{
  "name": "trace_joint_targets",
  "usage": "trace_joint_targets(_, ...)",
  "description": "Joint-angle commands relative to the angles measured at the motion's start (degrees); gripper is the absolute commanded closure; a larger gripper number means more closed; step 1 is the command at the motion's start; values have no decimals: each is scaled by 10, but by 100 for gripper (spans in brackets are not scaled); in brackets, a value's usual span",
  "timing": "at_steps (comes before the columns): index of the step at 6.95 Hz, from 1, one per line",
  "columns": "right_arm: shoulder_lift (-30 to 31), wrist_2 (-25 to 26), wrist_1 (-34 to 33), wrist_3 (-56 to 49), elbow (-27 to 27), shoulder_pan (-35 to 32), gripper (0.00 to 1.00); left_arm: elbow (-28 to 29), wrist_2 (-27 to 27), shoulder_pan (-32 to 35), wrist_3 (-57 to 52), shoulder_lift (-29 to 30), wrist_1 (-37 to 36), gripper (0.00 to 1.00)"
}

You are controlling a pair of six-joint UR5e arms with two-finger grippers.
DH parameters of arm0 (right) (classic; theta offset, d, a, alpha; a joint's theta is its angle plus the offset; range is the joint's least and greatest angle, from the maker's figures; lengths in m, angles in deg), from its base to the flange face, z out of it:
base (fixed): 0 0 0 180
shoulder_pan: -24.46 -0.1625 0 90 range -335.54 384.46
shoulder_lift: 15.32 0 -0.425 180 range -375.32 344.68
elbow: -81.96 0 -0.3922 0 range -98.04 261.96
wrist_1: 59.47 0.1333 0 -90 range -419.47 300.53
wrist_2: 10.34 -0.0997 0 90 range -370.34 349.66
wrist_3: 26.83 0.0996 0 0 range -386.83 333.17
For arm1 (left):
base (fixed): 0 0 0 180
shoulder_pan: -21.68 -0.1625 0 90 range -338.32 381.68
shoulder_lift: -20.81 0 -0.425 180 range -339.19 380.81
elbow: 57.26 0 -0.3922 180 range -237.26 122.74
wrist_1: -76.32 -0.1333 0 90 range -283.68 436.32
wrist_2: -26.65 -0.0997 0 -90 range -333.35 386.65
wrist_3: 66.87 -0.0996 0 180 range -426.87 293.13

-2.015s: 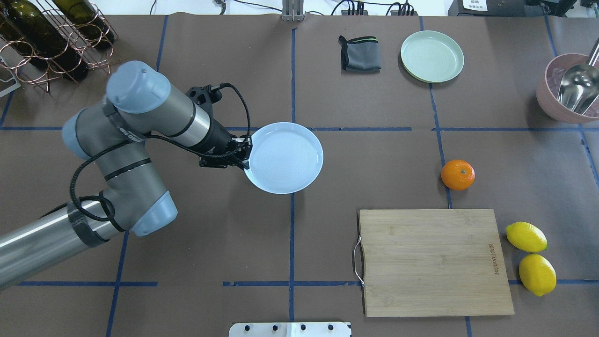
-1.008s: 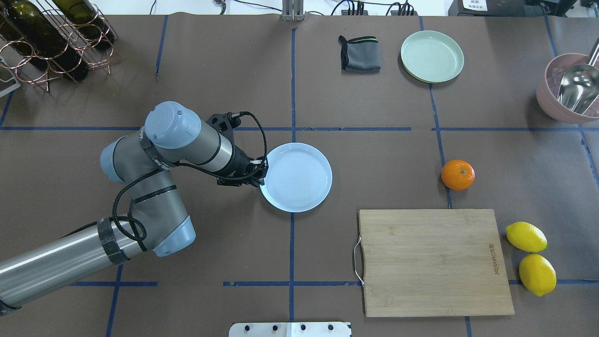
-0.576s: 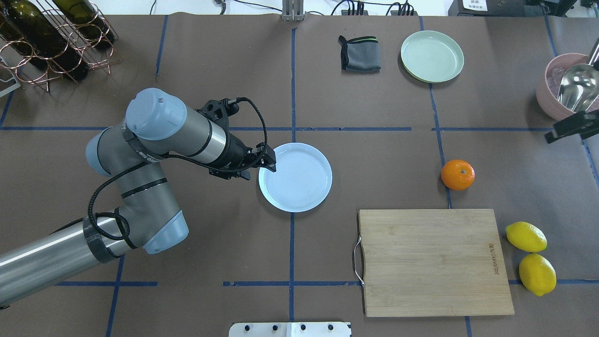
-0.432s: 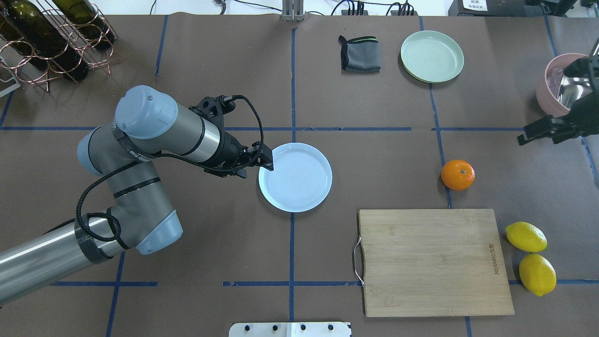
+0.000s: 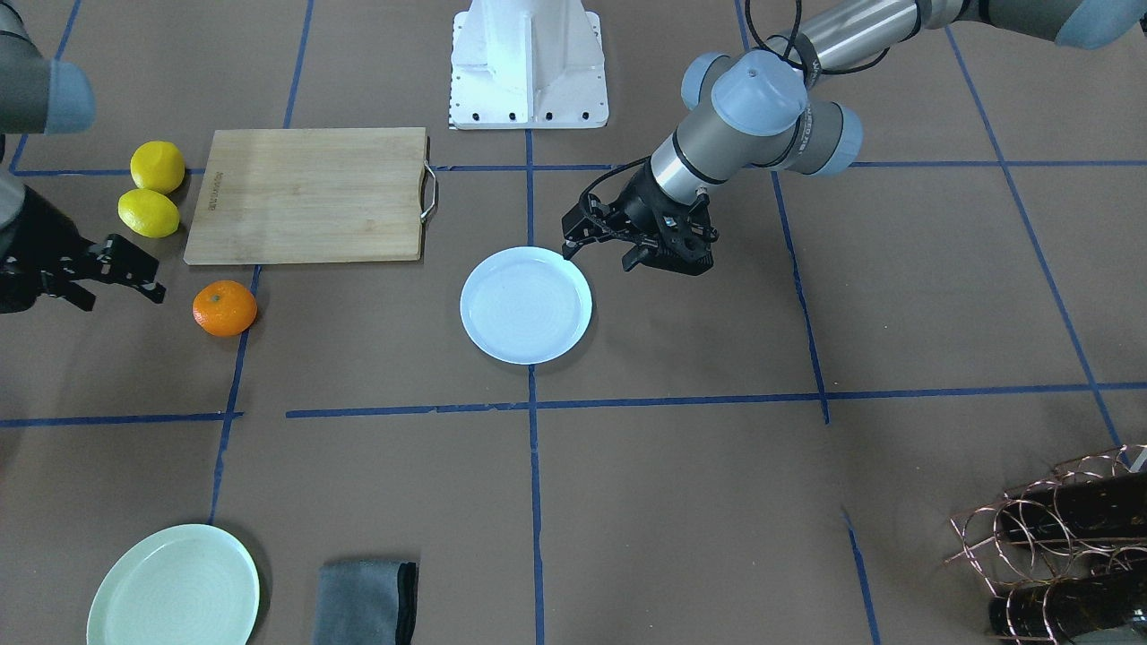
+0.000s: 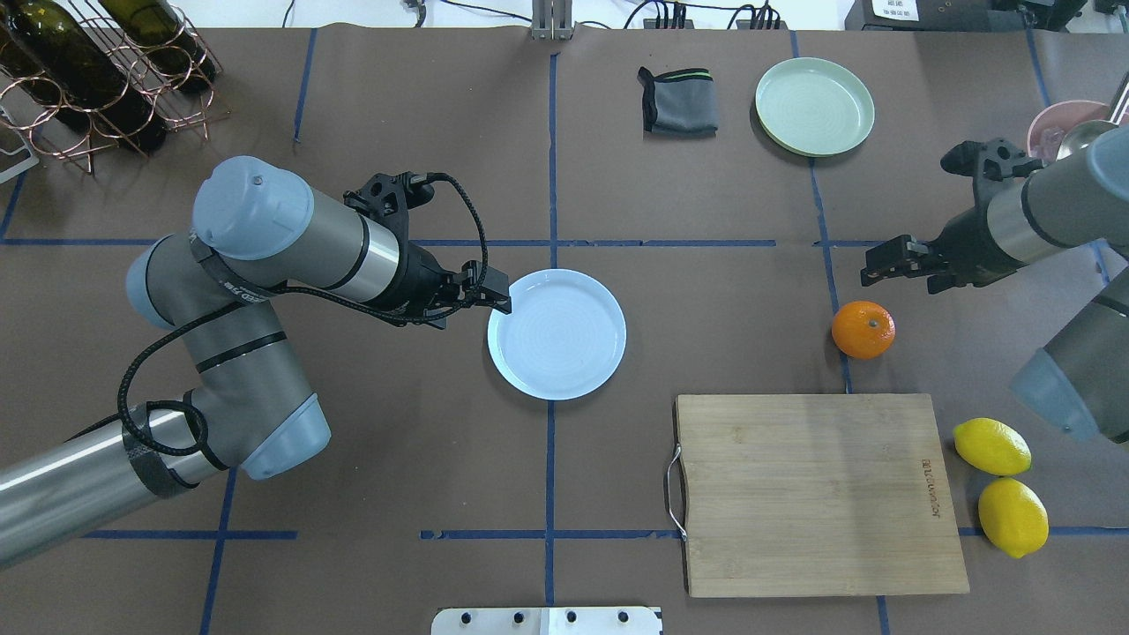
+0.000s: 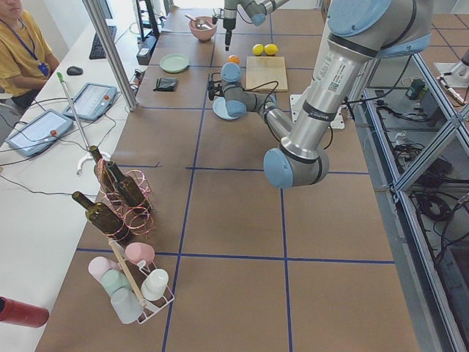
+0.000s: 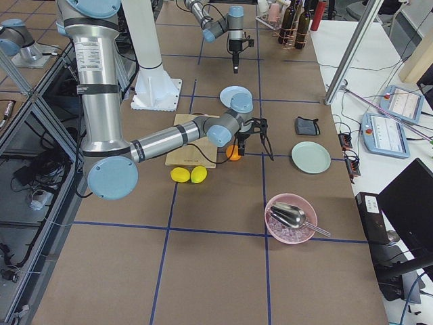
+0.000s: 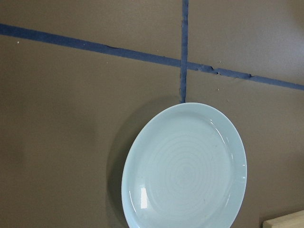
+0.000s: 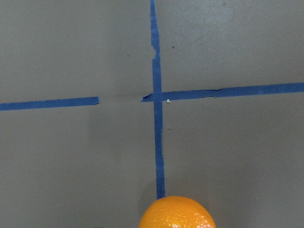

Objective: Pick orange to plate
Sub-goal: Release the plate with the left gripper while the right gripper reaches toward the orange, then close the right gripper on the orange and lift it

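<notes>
The orange [image 6: 863, 329] rests on the brown table right of centre, just beyond the cutting board; its top also shows at the bottom edge of the right wrist view [image 10: 177, 214]. The pale bluish plate [image 6: 564, 339] lies flat and empty at mid-table [image 5: 526, 305], and fills the lower part of the left wrist view [image 9: 185, 171]. My left gripper [image 6: 499, 296] hovers open at the plate's left rim, holding nothing [image 5: 599, 253]. My right gripper [image 6: 893, 266] is open, just beyond the orange and apart from it [image 5: 143, 278].
A wooden cutting board [image 6: 816, 494] lies near the front right, with two lemons [image 6: 992, 445] to its right. A pale green plate [image 6: 814, 106] and a grey cloth [image 6: 677, 100] sit at the back. A pink bowl [image 6: 1054, 123] stands far right, a wine rack [image 6: 88, 70] back left.
My left gripper set the plate down at mid-table, let go of it and drew back a little to the left. My right arm came in from the right edge toward the orange.
</notes>
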Motion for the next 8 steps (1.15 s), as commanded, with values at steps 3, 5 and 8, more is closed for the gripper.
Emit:
trace_joint_targets(3,1,46,1,14,-13,41,0,-1,-1,-1,26,-11,-3,0)
trace_joint_targets(5,1,55,2,14,-18,54,0,0,-1,-1,26,-13,-2,0)
trace_joint_targets(8,-2,57,2,10,-35,61,0,-1,-1,0,29,-15,0,0)
